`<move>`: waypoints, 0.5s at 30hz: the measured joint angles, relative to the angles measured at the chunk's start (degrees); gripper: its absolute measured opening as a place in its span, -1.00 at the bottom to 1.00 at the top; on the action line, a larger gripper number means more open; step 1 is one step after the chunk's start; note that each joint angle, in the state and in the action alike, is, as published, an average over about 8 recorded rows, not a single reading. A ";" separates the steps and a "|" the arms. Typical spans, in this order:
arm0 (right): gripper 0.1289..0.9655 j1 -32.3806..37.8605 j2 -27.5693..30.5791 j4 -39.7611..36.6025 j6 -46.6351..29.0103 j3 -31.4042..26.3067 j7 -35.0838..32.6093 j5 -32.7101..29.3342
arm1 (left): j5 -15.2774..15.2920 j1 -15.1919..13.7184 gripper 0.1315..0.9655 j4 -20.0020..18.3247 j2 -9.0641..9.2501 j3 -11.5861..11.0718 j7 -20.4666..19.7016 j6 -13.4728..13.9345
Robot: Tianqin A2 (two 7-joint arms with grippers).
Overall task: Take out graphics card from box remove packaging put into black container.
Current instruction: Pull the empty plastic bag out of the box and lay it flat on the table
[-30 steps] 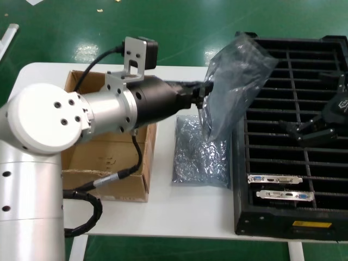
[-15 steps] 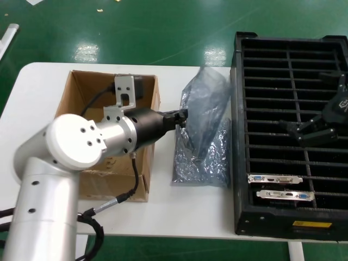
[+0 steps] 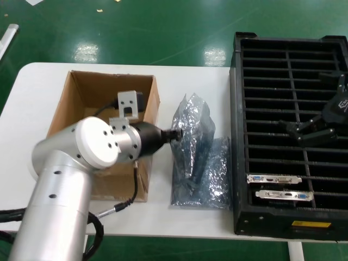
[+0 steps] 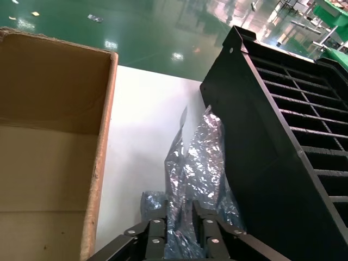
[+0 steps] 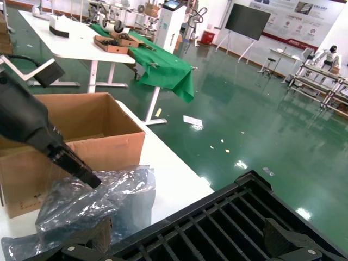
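Left hand point(image 3: 175, 134): opening, letting go of an empty packaging point(image 3: 191, 142), low over the white tabletop point(image 3: 185, 217) between box and black container.
Packaging: crinkled grey-silver bag, lower end resting on another bag point(image 3: 213, 176) lying flat on the tabletop.
Box point(image 3: 92, 95): brown cardboard, open-topped, beside the left arm.
Black container point(image 3: 288, 81): slotted crate at the right; two graphics cards point(image 3: 274, 178) standing in its front slots.
Right hand point(image 3: 310, 130): hovering over the container, fingers spread, holding nothing.
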 joint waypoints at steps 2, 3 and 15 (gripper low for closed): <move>1.00 0.00 0.00 0.00 0.00 0.00 0.00 0.00 | -0.32 -0.10 -0.74 -1.08 -0.15 -0.25 0.08 0.22; 1.00 0.00 0.00 0.00 0.00 0.00 0.00 0.00 | -0.64 -0.10 -0.74 -1.95 -0.26 -0.42 0.23 0.48; 1.00 0.00 0.00 0.00 0.00 0.00 0.00 0.00 | -5.68 2.17 -0.38 -23.02 -4.33 -0.92 5.06 8.10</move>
